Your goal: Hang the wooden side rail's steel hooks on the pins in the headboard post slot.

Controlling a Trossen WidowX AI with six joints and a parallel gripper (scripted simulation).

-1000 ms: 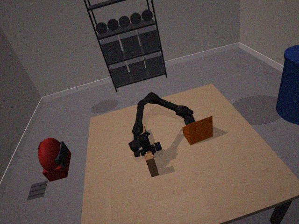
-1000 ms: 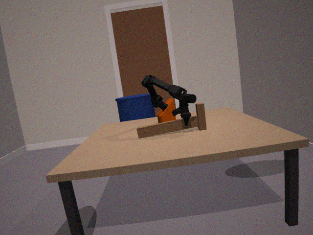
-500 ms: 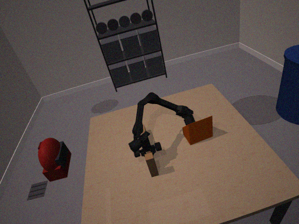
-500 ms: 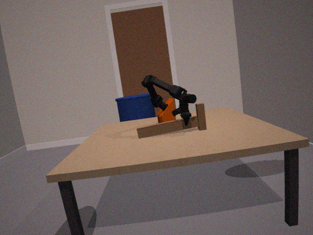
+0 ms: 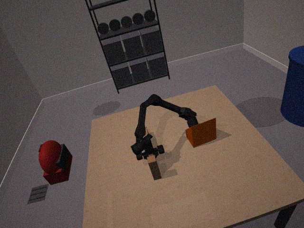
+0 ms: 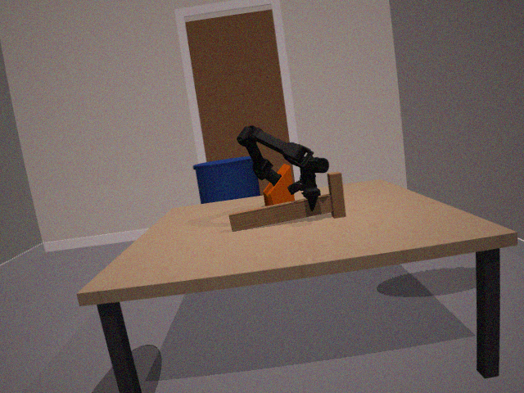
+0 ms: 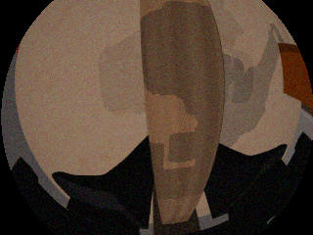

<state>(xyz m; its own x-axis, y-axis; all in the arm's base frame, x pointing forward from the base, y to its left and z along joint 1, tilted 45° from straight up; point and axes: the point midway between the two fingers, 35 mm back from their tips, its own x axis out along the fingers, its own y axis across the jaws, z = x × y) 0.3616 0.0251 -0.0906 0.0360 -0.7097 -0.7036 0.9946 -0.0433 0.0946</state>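
The wooden side rail (image 6: pixel 270 216) (image 7: pixel 183 54) runs left from the headboard post, standing on edge. Its far end is at or very near the table top; its post end looks slightly raised. The headboard post (image 5: pixel 154 169) (image 6: pixel 336 195) stands upright on the table. My gripper (image 5: pixel 150 154) (image 6: pixel 312 207) (image 7: pixel 171 136) is shut on the rail close to the post, one finger on each side. The rail's end meets or nearly meets the post's face; I cannot tell whether they touch. The hooks, slot and pins are hidden in all views. The arm covers most of the rail in the top view.
An orange wedge-shaped block (image 5: pixel 202 133) (image 6: pixel 281 187) (image 7: pixel 297 73) stands on the table (image 5: pixel 208 186) (image 6: pixel 254 254) beside the arm's base. A blue barrel (image 5: pixel 295 90) (image 6: pixel 228 182), a dark shelf rack (image 5: pixel 134 58) and a red object (image 5: pixel 50 156) are off the table.
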